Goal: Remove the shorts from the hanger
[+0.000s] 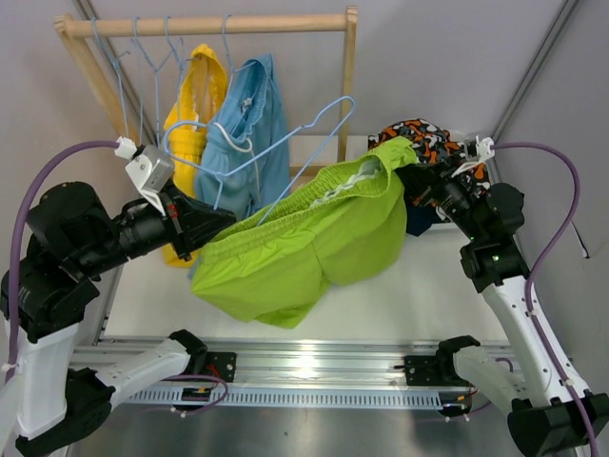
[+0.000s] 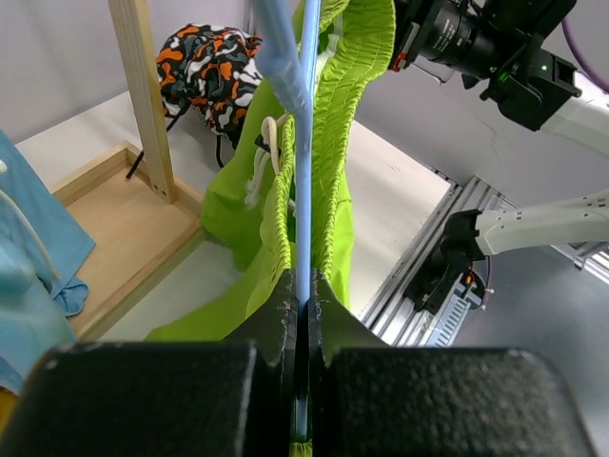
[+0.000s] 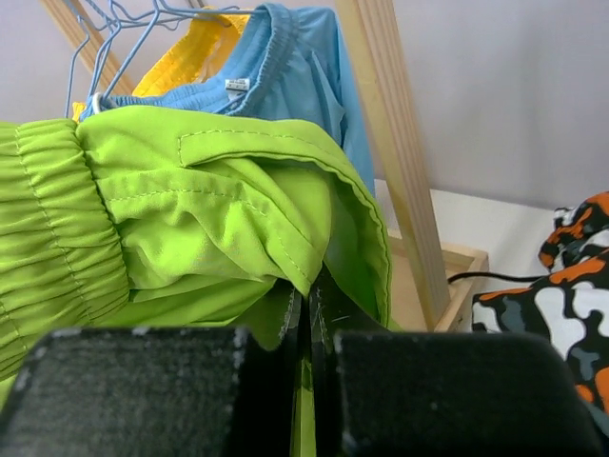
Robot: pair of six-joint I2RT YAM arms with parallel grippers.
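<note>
white table (image 1: 433,286); lime green shorts (image 1: 304,238) stretched on blue hanger (image 2: 305,190), waistband (image 2: 335,171) ruched

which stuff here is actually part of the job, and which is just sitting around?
In the job: lime shorts, blue hanger, left hand (pinching the hanger), right hand (pinching the lime shorts); yellow shorts and light blue shorts hanging on the wooden rack.
Lying about: patterned shorts on the table, metal rail.

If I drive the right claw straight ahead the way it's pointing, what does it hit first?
The lime green shorts it is pinching bunch right ahead of the right claw. Past them, probably the light blue shorts on the rack, though depth is hard to judge.
</note>
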